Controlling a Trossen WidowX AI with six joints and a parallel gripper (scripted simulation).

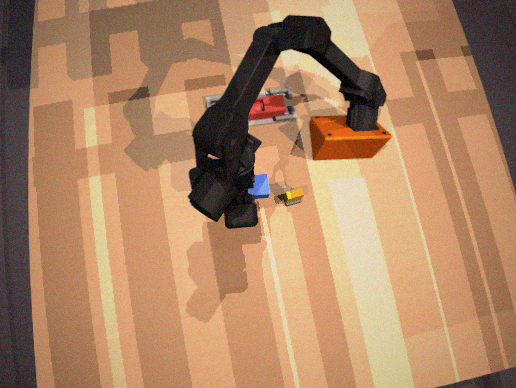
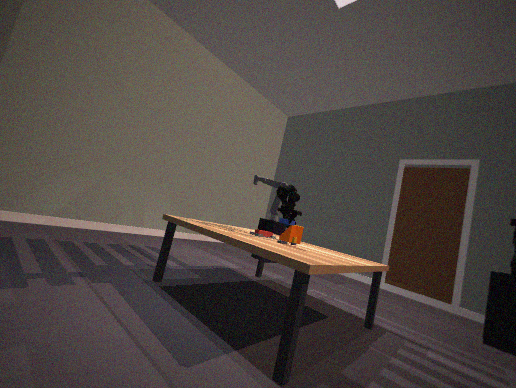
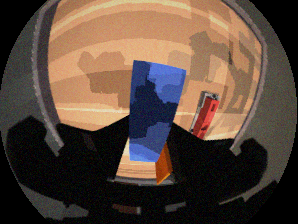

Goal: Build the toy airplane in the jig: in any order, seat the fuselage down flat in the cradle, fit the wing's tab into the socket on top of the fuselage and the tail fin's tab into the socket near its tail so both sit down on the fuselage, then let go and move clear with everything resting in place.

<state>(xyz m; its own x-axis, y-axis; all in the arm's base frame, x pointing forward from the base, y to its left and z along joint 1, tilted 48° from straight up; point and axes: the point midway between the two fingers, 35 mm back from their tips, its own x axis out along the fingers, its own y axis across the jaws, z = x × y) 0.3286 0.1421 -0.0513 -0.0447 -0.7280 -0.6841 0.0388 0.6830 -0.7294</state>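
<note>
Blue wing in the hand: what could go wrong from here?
The hand grips the blue wing with much of it jutting out, so it might twist when pressed in. From above, the arm partly covers the red fuselage, so misalignment could go unnoticed.

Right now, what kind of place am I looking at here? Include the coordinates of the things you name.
Probably a plain indoor room set up as a robot workspace: a wooden table [image 1: 320,310] [image 2: 240,247] carries a black robot arm [image 1: 250,75] [image 2: 288,200], and behind it are bare walls and a brown door [image 2: 427,230] in a pale frame.
</note>
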